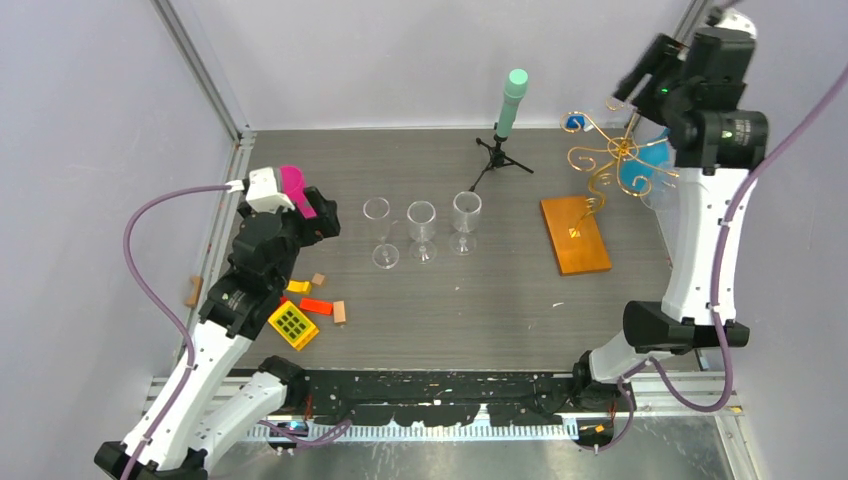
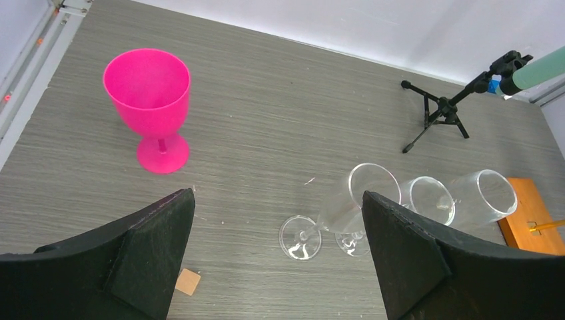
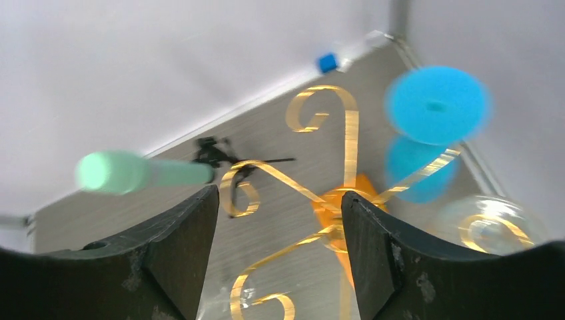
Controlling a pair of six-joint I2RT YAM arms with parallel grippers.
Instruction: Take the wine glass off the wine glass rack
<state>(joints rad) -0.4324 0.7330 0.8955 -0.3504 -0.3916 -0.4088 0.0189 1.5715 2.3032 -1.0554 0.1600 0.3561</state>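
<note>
White walls [image 1: 400, 60] w/ metal corner posts box in grey wood-grain table [image 1: 480, 310]. Gold wire rack [image 1: 621, 149] on orange wooden base [image 1: 575, 233] stands nr far right corner. Blue wine glass [image 1: 636, 175] hangs from its arms, foot up. Right gripper [image 3: 280, 200] above rack, fingers spread, empty. Left gripper [image 2: 276, 200] nr left edge, spread wide, empty. Three clear glasses [image 1: 422, 230] mid-table.

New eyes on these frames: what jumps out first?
The gold wire spiral-armed rack on its orange-brown wooden base stands rear right, with a bright blue goblet hanging from it and the right claw open above. Next come three clear wine glasses standing in a row mid-table, and a hot-pink goblet upright at the left.
</note>
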